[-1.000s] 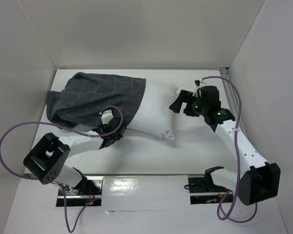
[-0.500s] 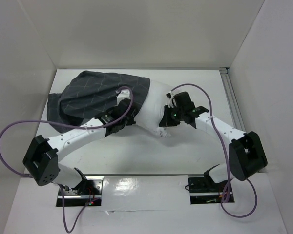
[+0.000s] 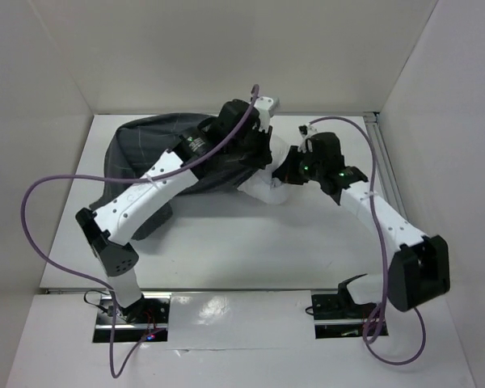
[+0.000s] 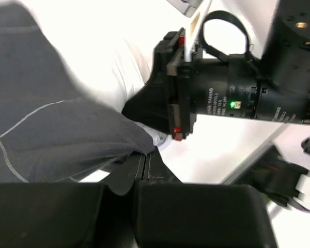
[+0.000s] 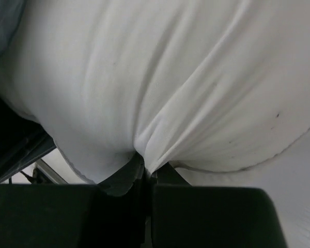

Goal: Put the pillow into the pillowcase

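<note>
Pillowcase: lies far left on the surface, limp and bunched, its open end toward the centre. It covers most of the pillow.

Left gripper: jaws closed flat on the pillowcase hem, with only a thin fold of dark cloth between them.

Pillow: at the middle of the surface. Only a small white end pokes out of the pillowcase mouth, toward the right arm.

Right gripper: jaws pinched tight on a pleat of the pillow's white cover, which puckers into them.

Risks, as judged from here:
- Both holds are shallow pinches on cloth. A hard pull against the stuffing could slide either fold out.
- The pillow end may bunch at the mouth, so the hem catches on it rather than passing over.
- The two wrists sit very near each other (the left wrist view has the right one just beyond the hem), so they could knock together on a converging move.

Views: the top view gives how much is covered, but each gripper hides its own pinch there. Each wrist view shows its own pinch and little of the layout.
</note>
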Controlling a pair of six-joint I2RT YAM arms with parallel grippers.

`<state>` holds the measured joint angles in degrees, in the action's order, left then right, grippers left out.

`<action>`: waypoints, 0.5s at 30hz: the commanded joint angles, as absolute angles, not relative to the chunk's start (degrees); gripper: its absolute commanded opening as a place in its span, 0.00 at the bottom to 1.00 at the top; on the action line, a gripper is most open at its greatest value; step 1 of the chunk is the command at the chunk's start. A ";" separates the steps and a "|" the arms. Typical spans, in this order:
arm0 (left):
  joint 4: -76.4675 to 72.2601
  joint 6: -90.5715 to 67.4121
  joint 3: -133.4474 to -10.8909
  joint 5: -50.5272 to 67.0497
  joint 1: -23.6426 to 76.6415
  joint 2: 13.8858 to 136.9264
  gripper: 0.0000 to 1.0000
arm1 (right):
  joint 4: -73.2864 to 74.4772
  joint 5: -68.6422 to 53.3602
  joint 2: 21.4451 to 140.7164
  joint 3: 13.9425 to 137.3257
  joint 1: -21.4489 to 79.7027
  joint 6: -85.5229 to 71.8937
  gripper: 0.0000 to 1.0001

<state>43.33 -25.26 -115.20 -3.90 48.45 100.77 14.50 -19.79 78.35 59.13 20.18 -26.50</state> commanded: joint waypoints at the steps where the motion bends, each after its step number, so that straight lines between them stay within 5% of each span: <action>1: 35.23 -25.23 -125.06 10.12 50.71 96.25 0.00 | 19.05 -24.35 69.98 63.46 21.10 -22.68 0.00; 10: 45.78 -28.47 -130.34 9.30 51.24 87.81 0.00 | 58.22 -24.42 55.03 75.05 21.09 -13.98 0.00; 15: 46.67 -28.48 -133.06 18.41 43.63 95.85 0.00 | 62.49 -30.65 54.40 72.96 21.09 -15.64 0.00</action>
<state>56.95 -25.93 -128.81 7.68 48.29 90.98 53.17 -25.23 53.04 74.37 20.32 -17.89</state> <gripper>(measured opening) 0.032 0.035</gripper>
